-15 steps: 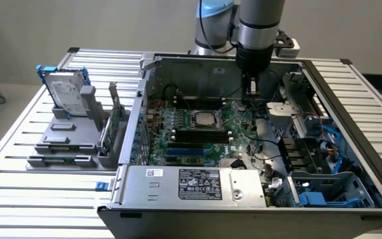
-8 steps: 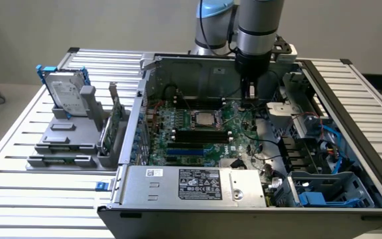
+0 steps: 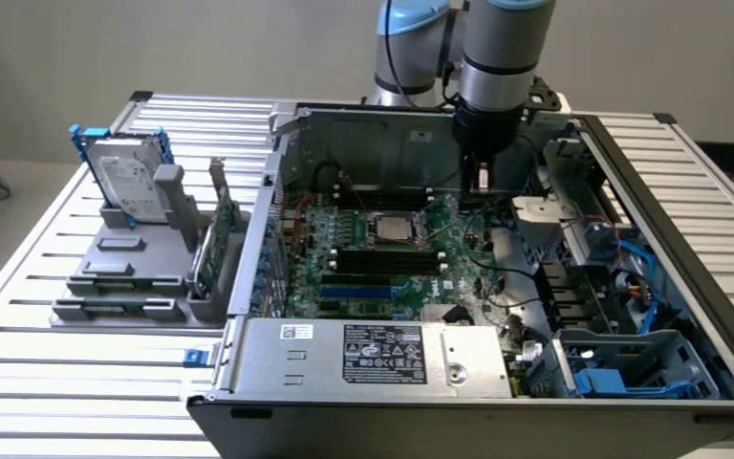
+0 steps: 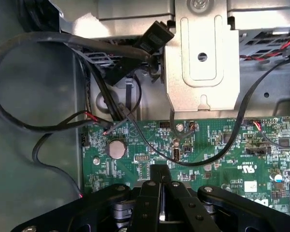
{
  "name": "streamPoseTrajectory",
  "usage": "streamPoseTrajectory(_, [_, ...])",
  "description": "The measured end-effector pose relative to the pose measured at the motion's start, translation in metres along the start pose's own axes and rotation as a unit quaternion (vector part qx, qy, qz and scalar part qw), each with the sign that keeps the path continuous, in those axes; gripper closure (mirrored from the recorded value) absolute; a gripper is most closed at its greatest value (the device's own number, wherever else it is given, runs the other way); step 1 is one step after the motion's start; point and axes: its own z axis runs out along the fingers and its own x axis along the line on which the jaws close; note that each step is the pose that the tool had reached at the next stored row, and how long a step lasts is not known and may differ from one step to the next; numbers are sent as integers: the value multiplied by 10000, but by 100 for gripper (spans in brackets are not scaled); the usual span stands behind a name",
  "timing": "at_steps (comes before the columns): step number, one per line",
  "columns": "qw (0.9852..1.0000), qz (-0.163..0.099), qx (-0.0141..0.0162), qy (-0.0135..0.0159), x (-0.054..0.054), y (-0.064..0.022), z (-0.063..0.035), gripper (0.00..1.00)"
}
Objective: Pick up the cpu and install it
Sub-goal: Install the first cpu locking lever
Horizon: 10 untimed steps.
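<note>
The cpu (image 3: 389,228), a small pale silvery square, lies flat inside the metal-framed socket on the green motherboard (image 3: 341,277) of the open computer case. My gripper (image 3: 480,184) hangs from the arm above the board, to the exterior view's right of the socket and a little farther back, apart from the cpu. In the wrist view the black fingers (image 4: 150,193) meet over the green board, so the gripper (image 4: 159,170) is shut with nothing visible between them.
A silver hard drive (image 3: 131,177) in a blue frame stands in a grey fixture on the exterior view's left. The power supply (image 3: 367,354) closes the case's near side. Black cables (image 4: 48,41) and a metal bracket (image 4: 201,72) sit just beyond the fingertips.
</note>
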Motion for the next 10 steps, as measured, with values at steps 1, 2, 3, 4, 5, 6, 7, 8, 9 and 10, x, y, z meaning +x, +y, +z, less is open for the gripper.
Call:
streamPoseTrajectory(1, [10000,3,47,6,1,6,-4,89])
streamPoseTrajectory(2, [10000,5,84,10,2,13,-13,89])
streamPoseTrajectory(3, [9999,8,116,16,3,18,-24,89])
streamPoseTrajectory(4, [9999,9,144,20,3,23,-36,89])
streamPoseTrajectory(5, [9999,11,171,25,4,25,-48,89])
streamPoseTrajectory(6, [9998,13,198,29,5,26,-58,89])
streamPoseTrajectory(7, [9997,15,224,32,5,27,-66,89])
streamPoseTrajectory(8, [9997,17,251,36,5,27,-71,89])
streamPoseTrajectory(9, [9996,18,278,39,6,27,-75,89])
streamPoseTrajectory(10, [9995,20,305,44,6,27,-79,89])
